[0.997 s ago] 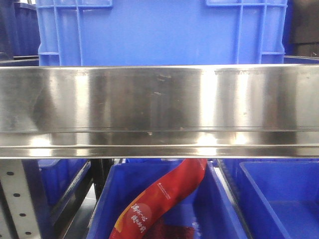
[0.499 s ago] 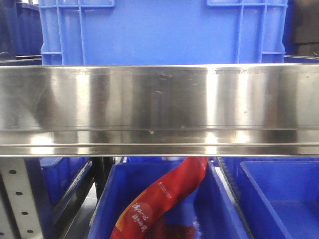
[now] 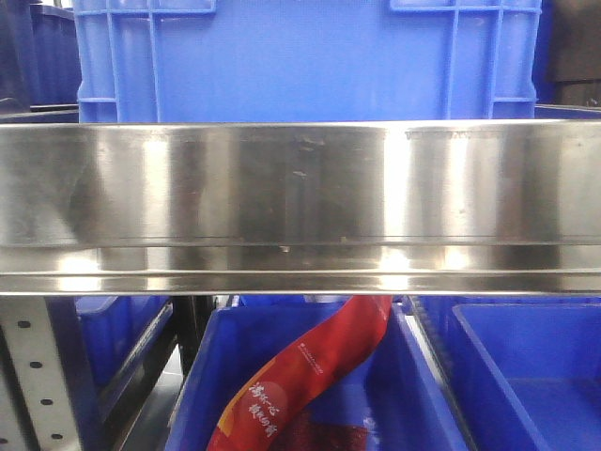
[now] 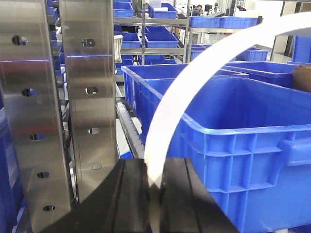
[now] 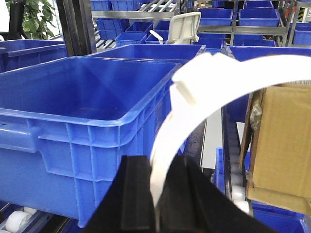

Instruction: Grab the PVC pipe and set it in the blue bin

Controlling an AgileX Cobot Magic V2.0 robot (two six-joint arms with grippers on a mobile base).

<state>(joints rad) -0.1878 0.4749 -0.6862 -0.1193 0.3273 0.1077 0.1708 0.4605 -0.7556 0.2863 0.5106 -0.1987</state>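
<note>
Although the front-facing view has crept only a touch since a second ago, with the brushed steel shelf rail (image 3: 300, 202) and the red printed packet (image 3: 310, 376) in the lower blue crate (image 3: 413, 395) sitting almost exactly where they were, neither arm shows in it, so the wrist views carry the moment. From the left wrist, the left gripper (image 4: 154, 194) has its black jaws closed, with a curved white shape that arcs up to the right over the rim of a large blue plastic bin (image 4: 243, 145); the perforated steel shelf upright (image 4: 87, 97) stands just beside it. From the right wrist, the right gripper (image 5: 156, 194) is likewise closed, beside a bent white shape with a clip-like collar (image 5: 187, 92), arching right past an open, empty-looking blue bin (image 5: 87, 107) and a brown cardboard box (image 5: 279, 141). Whether either gripper holds a pipe, or both share one, cannot be told. With so little shift, both grippers look at rest; carrying a pipe over a rim and releasing appears to remain.
</note>
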